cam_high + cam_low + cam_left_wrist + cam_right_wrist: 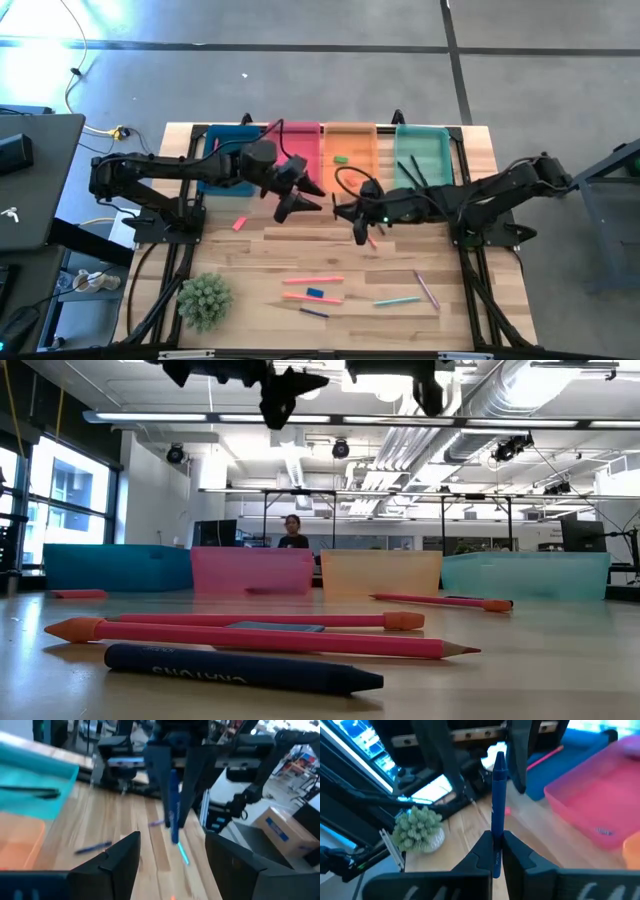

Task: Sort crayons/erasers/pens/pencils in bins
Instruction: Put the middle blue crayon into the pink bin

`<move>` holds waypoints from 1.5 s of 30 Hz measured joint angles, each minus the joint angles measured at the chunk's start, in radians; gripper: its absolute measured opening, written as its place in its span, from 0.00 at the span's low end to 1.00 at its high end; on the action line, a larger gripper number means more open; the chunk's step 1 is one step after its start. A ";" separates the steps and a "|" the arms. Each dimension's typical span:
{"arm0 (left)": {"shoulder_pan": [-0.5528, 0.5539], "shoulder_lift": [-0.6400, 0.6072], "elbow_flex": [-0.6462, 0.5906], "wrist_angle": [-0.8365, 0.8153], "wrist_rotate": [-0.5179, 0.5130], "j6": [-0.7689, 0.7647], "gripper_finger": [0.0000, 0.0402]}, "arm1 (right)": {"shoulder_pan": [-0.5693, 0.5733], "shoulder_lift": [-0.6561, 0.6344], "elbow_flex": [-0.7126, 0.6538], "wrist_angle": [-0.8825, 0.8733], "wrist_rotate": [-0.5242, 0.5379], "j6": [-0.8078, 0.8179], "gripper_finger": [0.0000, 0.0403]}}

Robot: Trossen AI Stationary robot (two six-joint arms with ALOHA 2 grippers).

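Note:
My right gripper point(496, 840) is shut on a blue crayon point(498, 795) and hangs above the table's middle point(352, 212), in front of the orange bin point(348, 150). My left gripper point(300, 195) faces it, open. Its fingers point(122, 862) stand just short of the crayon without touching it. The blue bin point(232, 150), pink bin point(300, 150) and teal bin point(422, 160) line the far edge. A green eraser point(340, 158) lies in the orange bin. A red eraser point(239, 223) and a blue eraser point(315, 292) lie on the table. My right gripper pinches the blue crayon near one end point(496, 851) between its two fingers. The fingers come roughly level from the table's right and lie across the crayon. The crayon stands crosswise at the fingertips, lifted clear of the table.
Pink and orange sticks point(312, 281), a dark blue crayon point(313, 312), a teal stick point(397, 300) and a purple pencil point(427, 290) lie near the front. Another pink stick point(371, 240) lies below my right gripper. Dark pens point(412, 172) lie in the teal bin. A potted plant point(205, 300) stands front left.

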State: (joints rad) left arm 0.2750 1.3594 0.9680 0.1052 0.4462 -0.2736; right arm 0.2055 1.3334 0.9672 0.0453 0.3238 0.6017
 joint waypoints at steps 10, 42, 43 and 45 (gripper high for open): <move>-0.003 0.003 0.000 0.116 -0.104 -0.065 0.51 | -0.054 0.001 0.000 0.062 -0.037 -0.064 0.01; 0.067 0.003 0.000 0.237 -0.119 -0.046 0.09 | -0.210 0.004 0.000 0.160 -0.200 -0.191 0.01; 0.067 0.003 0.000 0.238 -0.119 -0.047 0.09 | -0.214 0.004 0.000 0.160 -0.210 -0.201 0.01; 0.067 0.002 0.000 0.238 -0.119 -0.056 0.09 | -0.225 0.004 0.000 0.160 -0.236 -0.218 0.01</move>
State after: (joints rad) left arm 0.3420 1.3617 0.9680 0.3428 0.3270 -0.3292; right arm -0.0194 1.3373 0.9676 0.2054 0.0874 0.3836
